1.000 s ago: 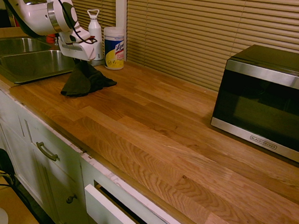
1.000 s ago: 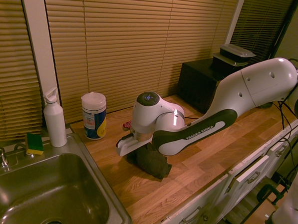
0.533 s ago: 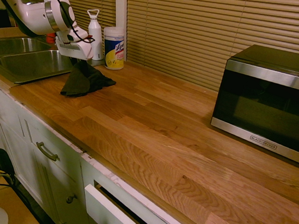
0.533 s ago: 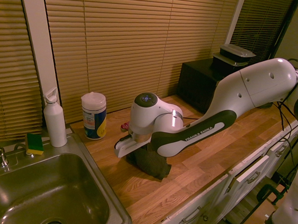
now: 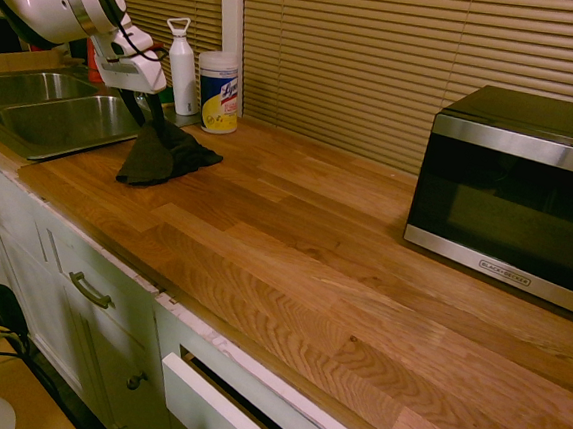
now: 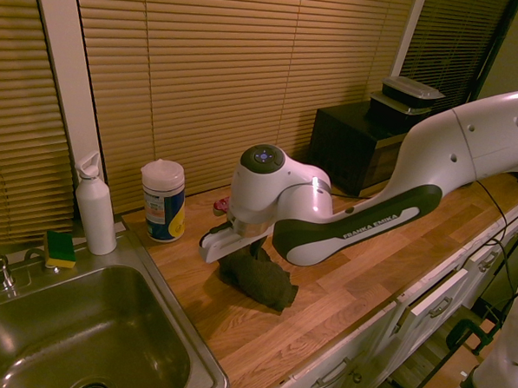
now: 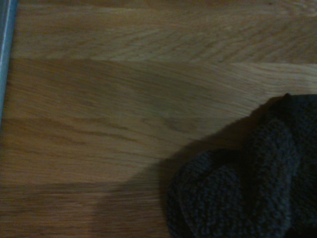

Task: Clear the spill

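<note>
A dark knitted rag (image 5: 163, 159) lies bunched on the wooden countertop (image 5: 295, 235) beside the sink. Its top is drawn up into a peak that reaches my gripper (image 5: 143, 112), which hangs just above it and is open. From the other side the gripper (image 6: 249, 244) sits over the rag (image 6: 261, 279) in the same way. In the wrist view the rag (image 7: 247, 183) rises from the bottom edge over bare wood. No dark drops of the spill show in any view; they are hidden or out of view.
A steel sink (image 5: 44, 118) adjoins the rag, with a yellow-green sponge (image 6: 61, 248) on its rim. A wipes canister (image 5: 218, 91) and a white bottle (image 5: 183, 65) stand by the blinds. A microwave (image 5: 519, 195) sits far along the counter.
My gripper has risen from low over the rag and drifted slightly toward the sink. It has opened.
</note>
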Robot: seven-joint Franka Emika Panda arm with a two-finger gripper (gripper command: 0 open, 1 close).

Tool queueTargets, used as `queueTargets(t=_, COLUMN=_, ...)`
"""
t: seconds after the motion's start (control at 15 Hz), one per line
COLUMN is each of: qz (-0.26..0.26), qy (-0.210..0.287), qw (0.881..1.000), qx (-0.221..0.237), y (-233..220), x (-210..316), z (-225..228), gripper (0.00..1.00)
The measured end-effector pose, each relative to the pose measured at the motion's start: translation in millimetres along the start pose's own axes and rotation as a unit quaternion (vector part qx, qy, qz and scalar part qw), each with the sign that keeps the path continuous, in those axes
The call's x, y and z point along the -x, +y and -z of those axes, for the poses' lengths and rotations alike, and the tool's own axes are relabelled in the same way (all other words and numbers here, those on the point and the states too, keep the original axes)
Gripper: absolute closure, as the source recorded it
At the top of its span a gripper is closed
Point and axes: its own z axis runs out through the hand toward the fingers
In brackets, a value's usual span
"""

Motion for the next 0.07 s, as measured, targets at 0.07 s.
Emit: queueTargets(t=0.07, qz=-0.002, qy=0.005, qw=1.0, qx=-0.003, y=2.9, x=2.4, z=8.5, gripper=0.0)
